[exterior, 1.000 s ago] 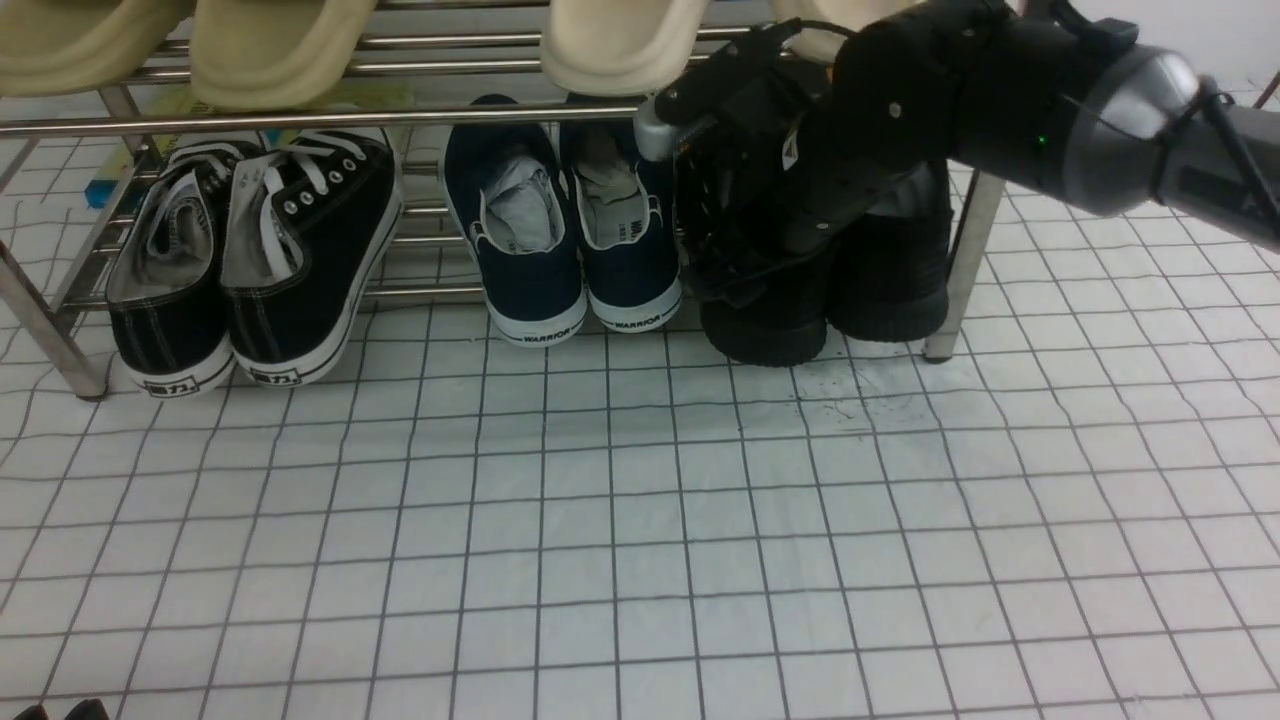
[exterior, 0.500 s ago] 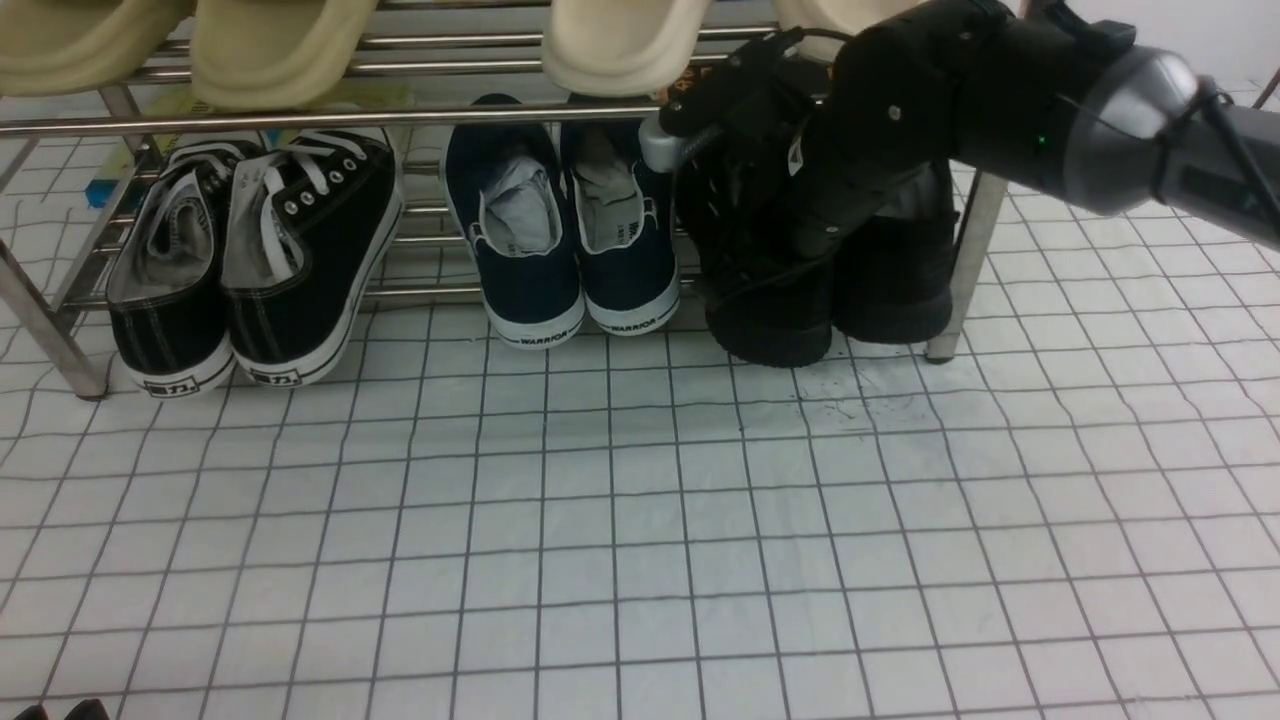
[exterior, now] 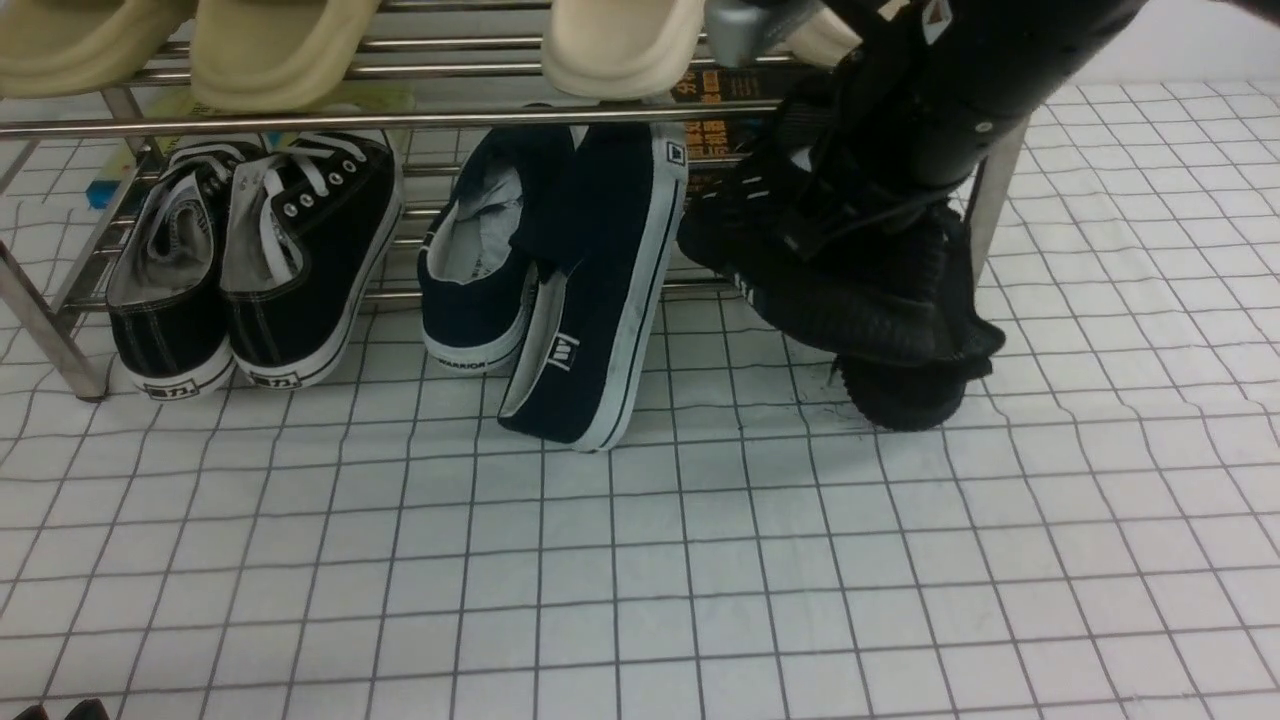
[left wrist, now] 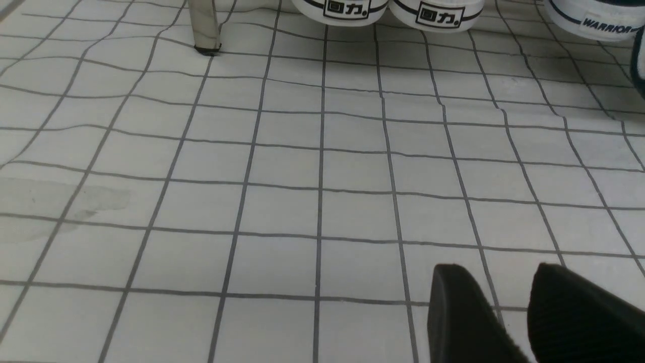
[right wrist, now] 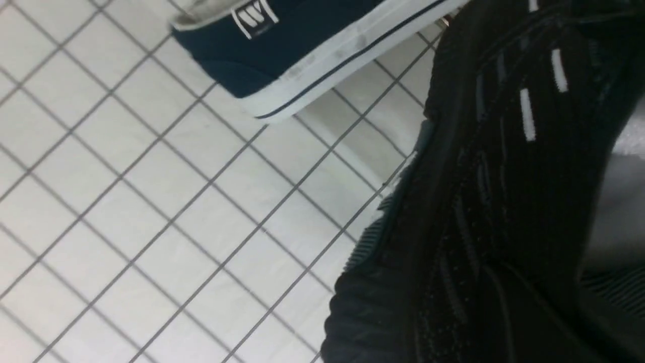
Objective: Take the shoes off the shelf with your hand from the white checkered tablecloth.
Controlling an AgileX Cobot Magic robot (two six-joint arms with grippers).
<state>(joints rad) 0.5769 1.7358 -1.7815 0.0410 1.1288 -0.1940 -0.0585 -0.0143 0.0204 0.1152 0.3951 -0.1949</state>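
Shoes (exterior: pixel 880 310): gripped in closed right pincer (exterior: pixel 830 225), tilted, low over cloth (exterior: pixel 640 560); navy slip-on (exterior: pixel 590 300) tipped on edge just left; shelf (exterior: pixel 990 215) leg close behind.

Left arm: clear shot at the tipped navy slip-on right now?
Probably yes. Only bare cloth lies between the left gripper and the navy slip-on, which leans off the rack onto the cloth; the right arm holds the black shoes to its right.

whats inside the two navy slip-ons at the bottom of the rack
The left navy slip-on holds crumpled pale paper stuffing that fills its opening. The right navy slip-on is tilted onto its side and shows only its outer side and white sole edge, so its inside is hidden.
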